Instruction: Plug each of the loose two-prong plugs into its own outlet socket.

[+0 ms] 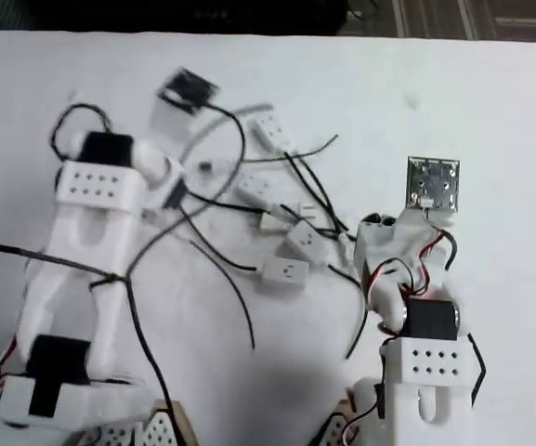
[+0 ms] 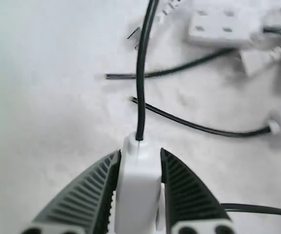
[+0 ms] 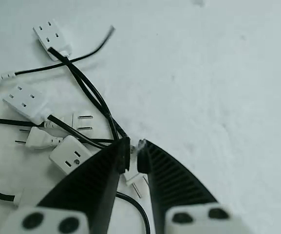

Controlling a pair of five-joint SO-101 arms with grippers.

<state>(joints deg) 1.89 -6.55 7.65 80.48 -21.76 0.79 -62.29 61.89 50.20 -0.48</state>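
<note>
My left gripper [image 2: 139, 156] is shut on a white plug [image 2: 138, 187] whose black cord [image 2: 141, 73] runs away over the table; in the high view this gripper [image 1: 175, 190] sits left of the tangle. My right gripper [image 3: 133, 148] is shut on a small white two-prong plug [image 3: 133, 178] at the tangle's right edge [image 1: 360, 237]. White outlet sockets lie among black cords: one far [image 3: 52, 35], one in the middle [image 3: 26, 100], one close beside the right fingers [image 3: 72, 153]. A loose plug [image 3: 40, 139] lies between them. Another socket [image 2: 218, 27] lies at the front of the tangle.
The square metal plate [image 1: 432, 183] just beyond the right arm is its wrist camera. The black square block [image 1: 189, 90] at the back is the left arm's wrist camera. Loose black cord ends [image 1: 240, 307] trail toward the front. The white table's far edge [image 1: 268, 33] runs along the back.
</note>
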